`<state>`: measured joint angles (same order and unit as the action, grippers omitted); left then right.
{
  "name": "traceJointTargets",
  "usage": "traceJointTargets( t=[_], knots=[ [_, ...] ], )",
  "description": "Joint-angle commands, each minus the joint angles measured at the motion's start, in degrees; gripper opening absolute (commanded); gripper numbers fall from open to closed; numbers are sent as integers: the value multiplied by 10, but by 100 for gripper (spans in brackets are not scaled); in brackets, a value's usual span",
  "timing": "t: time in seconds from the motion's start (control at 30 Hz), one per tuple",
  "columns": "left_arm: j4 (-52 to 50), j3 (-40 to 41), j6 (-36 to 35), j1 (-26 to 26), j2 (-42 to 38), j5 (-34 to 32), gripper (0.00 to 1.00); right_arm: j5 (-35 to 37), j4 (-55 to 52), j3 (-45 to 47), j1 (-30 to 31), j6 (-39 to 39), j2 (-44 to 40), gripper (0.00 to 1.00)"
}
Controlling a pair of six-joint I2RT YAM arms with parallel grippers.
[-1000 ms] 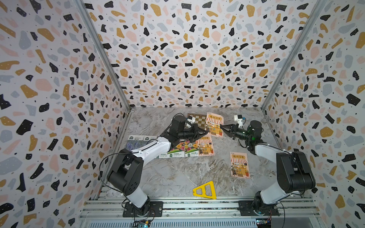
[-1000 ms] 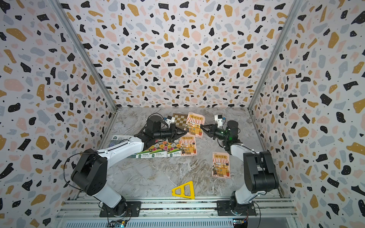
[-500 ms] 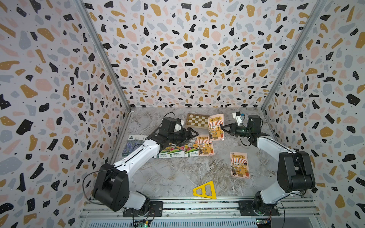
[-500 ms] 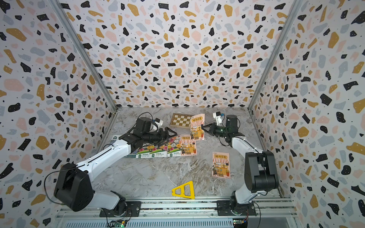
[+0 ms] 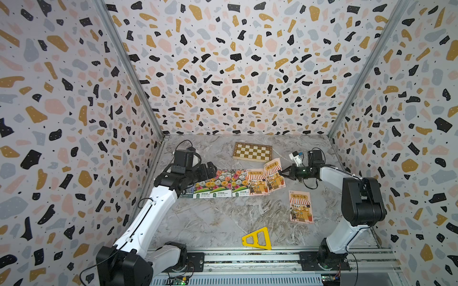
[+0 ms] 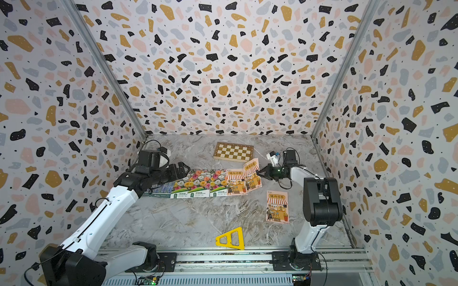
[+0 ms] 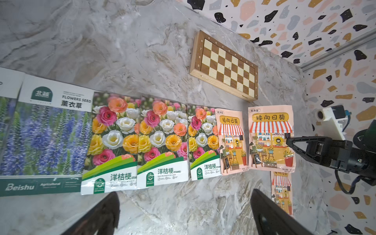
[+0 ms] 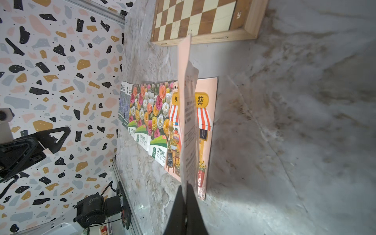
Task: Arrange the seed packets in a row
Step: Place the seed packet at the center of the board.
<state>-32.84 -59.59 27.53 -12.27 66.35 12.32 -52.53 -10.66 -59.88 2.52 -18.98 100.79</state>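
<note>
near the chessboard point(image 5: 252, 151), right claw point(image 5: 282, 172) pinches pink packet point(image 5: 273, 180) (tilted up).

I read "FLOWERS SEED", "薰衣草" and "Beishu" on the lavender packet point(image 7: 50, 132), "洋桔梗" on each flower packet point(image 7: 114, 142), "矮向日葵" on each pink packet point(image 7: 270, 138), and 8, 7, 6, 5 along the rim of the chessboard point(image 7: 223, 65).

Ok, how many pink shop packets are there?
3: flat packet ending the row, lifted packet beside it in the right gripper, lone packet nearer the yellow triangle.
</note>
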Motion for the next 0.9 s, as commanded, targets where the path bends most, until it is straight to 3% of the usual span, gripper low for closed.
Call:
traceJointTargets(
  t=[0.0,0.47,0.73,0.87],
  knots=[
    [-12,15,-34,6,-2,-21,99,7,-37,-26,0,26,2,0],
    [4,31,-31,6,-3,-17,99,-7,-47,-38,-31,19,49,1],
    [6,33,-28,6,1,-18,99,4,-54,-44,-38,25,67,32],
    [8,34,-28,6,0,-18,99,5,-53,-44,-41,26,72,40]
  ],
)
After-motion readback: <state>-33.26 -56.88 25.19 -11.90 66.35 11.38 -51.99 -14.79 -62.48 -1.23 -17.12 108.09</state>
